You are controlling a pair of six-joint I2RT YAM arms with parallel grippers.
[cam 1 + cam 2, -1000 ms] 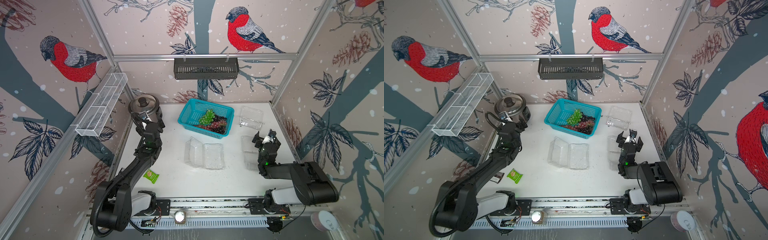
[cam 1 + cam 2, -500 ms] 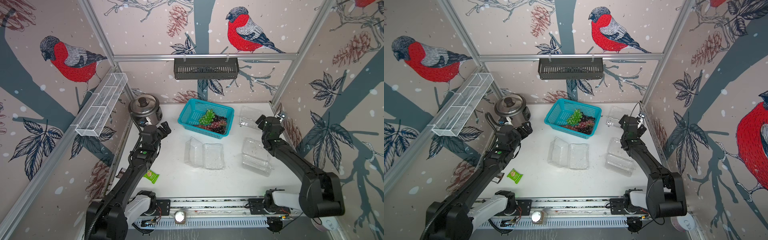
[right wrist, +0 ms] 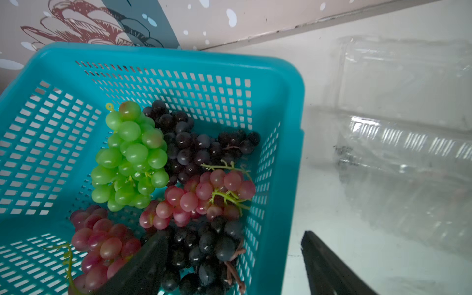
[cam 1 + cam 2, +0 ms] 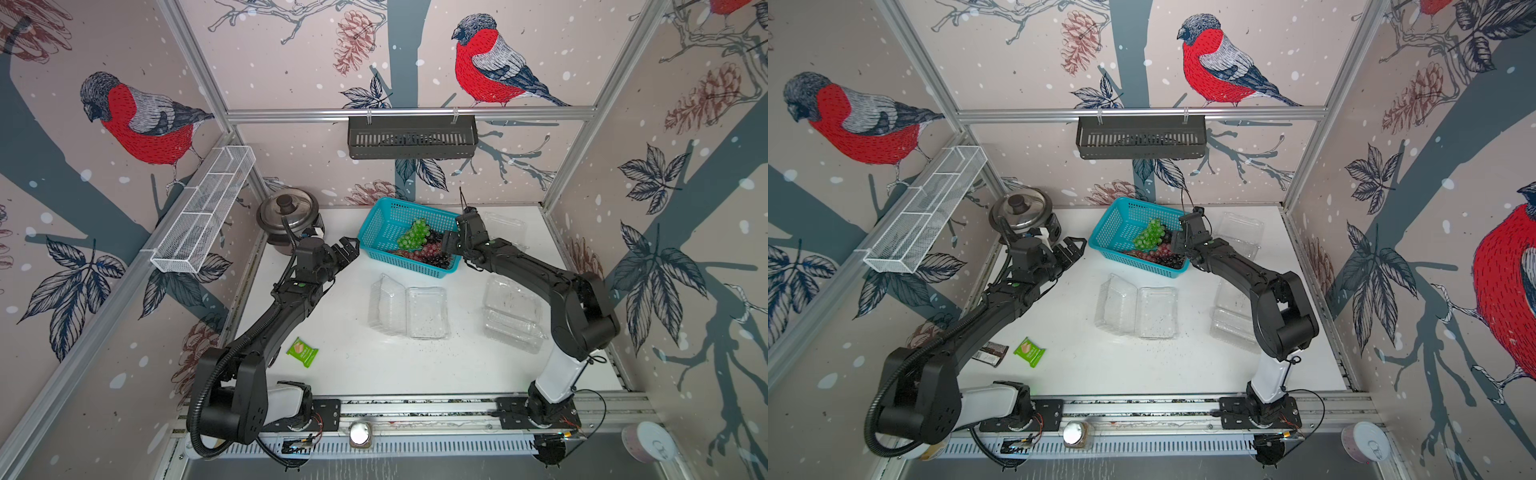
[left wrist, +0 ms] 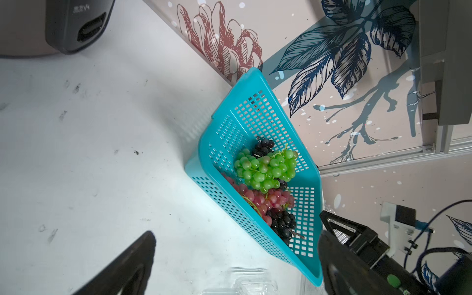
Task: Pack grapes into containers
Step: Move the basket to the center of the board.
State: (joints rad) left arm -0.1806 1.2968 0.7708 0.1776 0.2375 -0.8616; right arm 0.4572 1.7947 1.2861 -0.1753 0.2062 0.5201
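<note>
White wire mesh makes up the long divided shelf (image 4: 203, 208) on the left wall, and below its far end a steel rice cooker with a dark knob (image 4: 286, 210) stands in the back left corner of the white table (image 4: 353, 386). Near the front, beside the left arm, lies a small green snack packet (image 4: 302, 352); in a top view a dark brown wrapped bar (image 4: 992, 353) lies just left of it. The left gripper (image 4: 348, 250) hovers between the cooker and the teal perforated plastic basket (image 4: 376, 224), its jaws spread wide and holding nothing. High on the back rail hangs a black slotted tray (image 4: 411, 137). The grapes (image 4: 417, 243) all lie in the basket, heaped toward its right end: a green bunch (image 3: 130, 155) on top, two red bunches (image 3: 204, 196), and dark purple-black bunches (image 3: 201, 245) behind and in front. In front of the basket a clear plastic hinged clamshell container (image 4: 428, 311) lies opened flat on the table. The right gripper (image 4: 451, 246) is down at the basket's right end with jaws apart: in the right wrist view one of its fingers (image 3: 150, 255) sits inside against the dark grapes and the other is outside the basket's wall. It grips nothing that I can see. A second clear clamshell (image 4: 513, 316) lies open under the right arm, and a third clamshell (image 4: 505, 224) lies by the back wall, beyond the right gripper.
</note>
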